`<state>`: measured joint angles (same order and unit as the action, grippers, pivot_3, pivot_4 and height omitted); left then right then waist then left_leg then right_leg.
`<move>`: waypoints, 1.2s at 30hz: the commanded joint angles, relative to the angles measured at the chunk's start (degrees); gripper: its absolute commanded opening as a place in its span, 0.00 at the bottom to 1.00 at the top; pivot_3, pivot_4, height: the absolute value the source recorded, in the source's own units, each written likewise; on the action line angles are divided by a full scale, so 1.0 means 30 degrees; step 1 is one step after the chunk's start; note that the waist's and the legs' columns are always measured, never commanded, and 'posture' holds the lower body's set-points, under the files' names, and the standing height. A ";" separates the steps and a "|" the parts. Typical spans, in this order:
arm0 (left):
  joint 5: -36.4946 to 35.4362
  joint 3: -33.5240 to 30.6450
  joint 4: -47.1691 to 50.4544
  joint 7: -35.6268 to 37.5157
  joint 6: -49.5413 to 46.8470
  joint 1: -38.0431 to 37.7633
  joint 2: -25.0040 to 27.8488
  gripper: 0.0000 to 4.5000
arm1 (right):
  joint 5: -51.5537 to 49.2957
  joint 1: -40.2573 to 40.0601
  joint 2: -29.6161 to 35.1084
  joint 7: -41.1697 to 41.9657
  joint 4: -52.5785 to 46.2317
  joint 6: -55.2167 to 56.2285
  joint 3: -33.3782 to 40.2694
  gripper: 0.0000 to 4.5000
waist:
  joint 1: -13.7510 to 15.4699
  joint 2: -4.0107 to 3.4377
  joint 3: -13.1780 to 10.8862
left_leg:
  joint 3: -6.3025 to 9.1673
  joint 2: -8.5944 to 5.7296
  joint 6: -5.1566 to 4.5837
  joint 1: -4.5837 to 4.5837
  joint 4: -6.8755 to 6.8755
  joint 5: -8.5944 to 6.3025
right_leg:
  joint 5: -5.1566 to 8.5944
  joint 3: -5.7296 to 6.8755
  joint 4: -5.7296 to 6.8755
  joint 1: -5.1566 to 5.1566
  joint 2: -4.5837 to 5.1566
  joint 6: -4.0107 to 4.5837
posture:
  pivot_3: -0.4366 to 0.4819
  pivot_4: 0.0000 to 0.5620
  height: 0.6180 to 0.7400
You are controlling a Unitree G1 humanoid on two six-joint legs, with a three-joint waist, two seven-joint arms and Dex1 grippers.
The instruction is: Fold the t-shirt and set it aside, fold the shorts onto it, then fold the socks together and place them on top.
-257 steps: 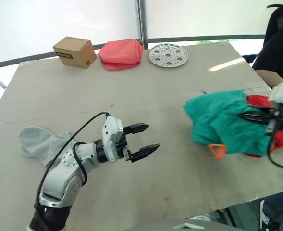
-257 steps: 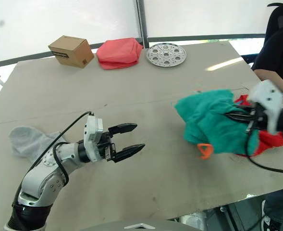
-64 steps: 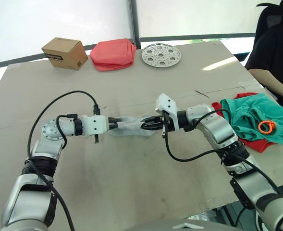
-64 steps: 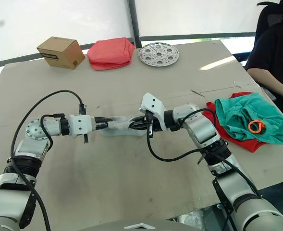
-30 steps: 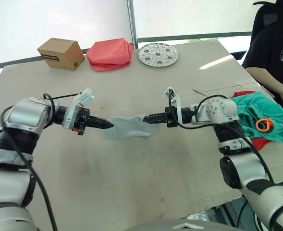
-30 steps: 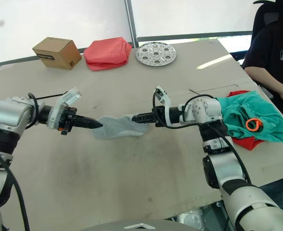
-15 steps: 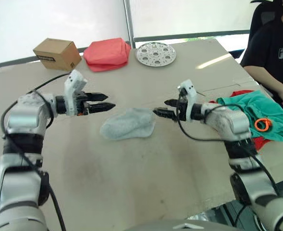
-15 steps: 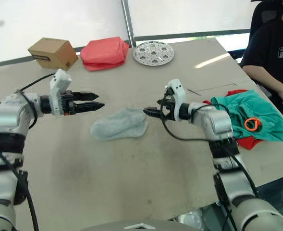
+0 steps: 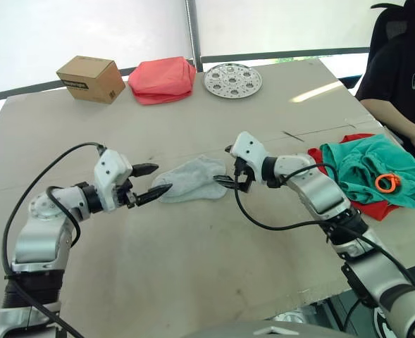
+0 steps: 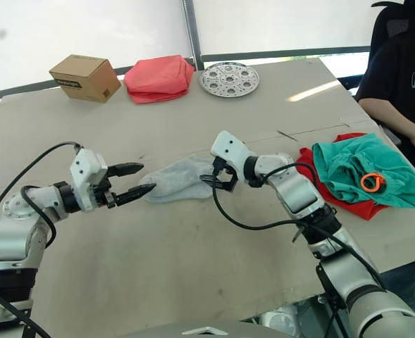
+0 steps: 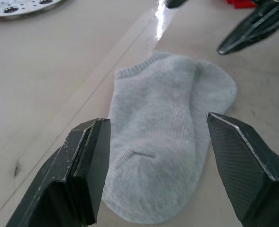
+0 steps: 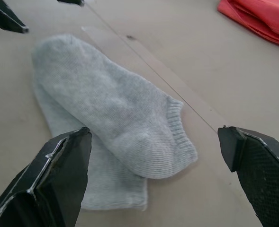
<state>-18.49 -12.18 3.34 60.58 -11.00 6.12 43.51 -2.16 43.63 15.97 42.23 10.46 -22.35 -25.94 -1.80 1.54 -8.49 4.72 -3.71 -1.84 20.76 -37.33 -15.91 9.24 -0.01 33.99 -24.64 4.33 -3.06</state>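
Grippers both spread wide, gripping nothing. Left gripper (image 9: 153, 180) sits just off one end of the socks (image 9: 191, 179), right gripper (image 9: 227, 176) at the other end. Socks lie flat mid-table (image 9: 214, 253), one stacked on the other, lower one mostly covered. Shorts (image 9: 366, 169) are bunched at the right edge over the t-shirt (image 9: 320, 156), which shows only as red fringes. Person (image 9: 401, 70) seated beyond, cut off by frame.

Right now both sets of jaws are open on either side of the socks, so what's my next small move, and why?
Probably ease the left gripper forward and shut it on the near end of the socks. The socks lie stacked but unheld mid-table, the right gripper waits open at the other end, and the shorts pile is ready to receive them.
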 commanded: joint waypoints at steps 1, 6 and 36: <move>0.1115 0.0428 -0.0394 -0.0768 0.1766 0.0459 -0.0044 0.77 | 0.1290 0.1019 -0.0295 0.0429 0.1952 0.2063 -0.0576 1.00 | 0.0050 0.0001 0.0001 | 0.0009 -0.0001 0.0001 0.0002 0.0000 0.0000 | 0.0000 0.0009 0.0001 0.0000 -0.0001 0.0001 | 0.48 0.27 1.00; 0.1870 0.1202 -0.1784 -0.0795 0.3078 0.0744 -0.0070 0.77 | 0.2713 0.1791 -0.0755 0.0700 0.4744 0.3821 -0.1129 1.00 | -0.0023 0.0000 0.0002 | 0.0011 -0.0004 0.0000 -0.0002 0.0009 0.0000 | -0.0001 0.0008 0.0005 -0.0003 -0.0006 0.0003 | 0.48 0.27 1.00; 0.0204 0.1809 -0.2379 0.2572 0.2669 0.3895 0.1420 0.00 | 0.2500 0.0624 0.1061 0.3522 -0.2411 0.0126 0.0253 0.00 | -0.0052 -0.0023 -0.0012 | 0.0038 0.0004 0.0001 0.0011 0.0008 0.0000 | -0.0004 0.0017 0.0013 -0.0007 -0.0021 0.0006 | 0.48 0.27 1.00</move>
<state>-16.10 -6.18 -5.42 66.44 -2.05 15.83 46.27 6.19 46.29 18.24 51.24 9.53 -18.32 -26.12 -1.95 1.47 -8.52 4.85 -3.69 -1.84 20.79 -37.31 -15.92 9.23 0.07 34.02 -24.65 4.27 -3.04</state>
